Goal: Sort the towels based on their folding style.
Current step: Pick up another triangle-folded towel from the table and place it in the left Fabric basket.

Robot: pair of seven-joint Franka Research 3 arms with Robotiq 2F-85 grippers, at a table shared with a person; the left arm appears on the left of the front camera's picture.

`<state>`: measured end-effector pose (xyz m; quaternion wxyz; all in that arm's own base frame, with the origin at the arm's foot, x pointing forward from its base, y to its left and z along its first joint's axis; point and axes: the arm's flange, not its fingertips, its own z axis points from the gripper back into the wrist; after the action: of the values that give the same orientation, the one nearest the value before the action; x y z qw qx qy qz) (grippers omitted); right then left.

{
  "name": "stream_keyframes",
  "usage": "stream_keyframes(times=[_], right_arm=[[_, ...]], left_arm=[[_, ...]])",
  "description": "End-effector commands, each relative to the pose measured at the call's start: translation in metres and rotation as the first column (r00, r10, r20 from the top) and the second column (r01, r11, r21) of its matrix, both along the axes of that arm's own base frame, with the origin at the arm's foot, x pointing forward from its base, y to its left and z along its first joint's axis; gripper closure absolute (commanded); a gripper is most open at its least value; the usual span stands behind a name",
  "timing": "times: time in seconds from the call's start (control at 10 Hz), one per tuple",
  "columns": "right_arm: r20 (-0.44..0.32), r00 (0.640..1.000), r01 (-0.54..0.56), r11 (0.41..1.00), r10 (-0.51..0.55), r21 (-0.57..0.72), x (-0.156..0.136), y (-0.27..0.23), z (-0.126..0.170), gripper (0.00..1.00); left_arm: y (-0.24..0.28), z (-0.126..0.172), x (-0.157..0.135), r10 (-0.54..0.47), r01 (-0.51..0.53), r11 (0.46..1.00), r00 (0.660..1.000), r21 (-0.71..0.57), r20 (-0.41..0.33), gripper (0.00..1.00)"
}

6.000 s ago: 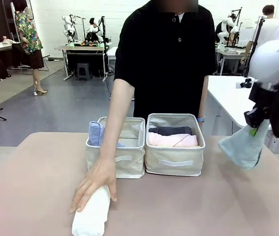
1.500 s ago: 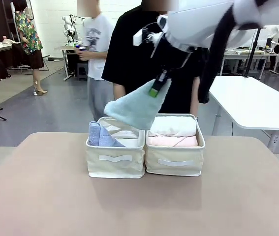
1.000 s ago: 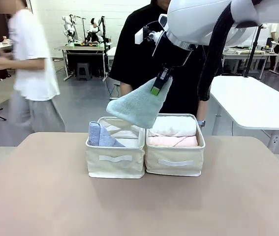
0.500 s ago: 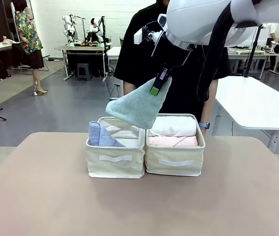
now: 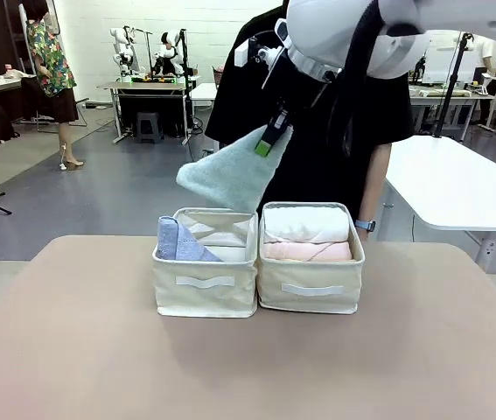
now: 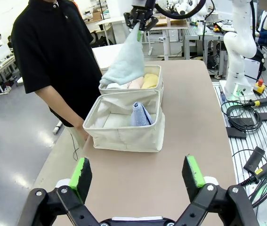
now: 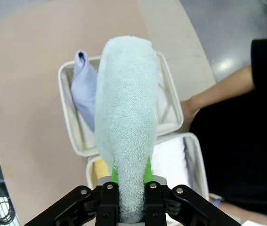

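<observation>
Pale grey-green cone towel [image 5: 230, 175], clenched in your right hand [image 5: 265, 144], has drifted up and left over the left basket [image 5: 206, 284] beside the lavender cone towel [image 5: 173, 241], so release looks next.

Right gripper [image 5: 268, 140] clamped shut aloft; left gripper [image 6: 138, 175] spread wide.

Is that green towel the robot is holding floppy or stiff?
Probably soft but holding its shape: the pale green towel, pinched at its tip by the right gripper, sticks out sideways as a cone without unrolling. It looks light, since a small pinch carries it.
</observation>
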<state>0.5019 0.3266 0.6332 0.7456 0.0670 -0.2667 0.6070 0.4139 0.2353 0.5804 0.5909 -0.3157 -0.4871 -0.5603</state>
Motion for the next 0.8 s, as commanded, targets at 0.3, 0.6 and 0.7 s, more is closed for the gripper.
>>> stream_keyframes(times=[0.3, 0.6, 0.7], right_arm=[[0.075, 0.968, -0.238, 0.971, 0.239, -0.018, 0.049, 0.011, -0.009, 0.81], [0.071, 0.958, -0.274, 0.961, 0.277, -0.045, 0.059, 0.018, -0.029, 0.81], [0.05, 0.964, -0.259, 0.965, 0.262, -0.05, 0.065, 0.022, -0.042, 0.81]], left_arm=[[0.0, -0.001, -0.003, 0.005, -0.005, 1.0, 1.0, 0.019, 0.0, 0.0], [0.0, -0.001, -0.003, 0.005, -0.005, 1.0, 1.0, 0.019, 0.0, 0.0], [0.0, -0.001, -0.003, 0.005, -0.005, 1.0, 1.0, 0.019, 0.0, 0.0]])
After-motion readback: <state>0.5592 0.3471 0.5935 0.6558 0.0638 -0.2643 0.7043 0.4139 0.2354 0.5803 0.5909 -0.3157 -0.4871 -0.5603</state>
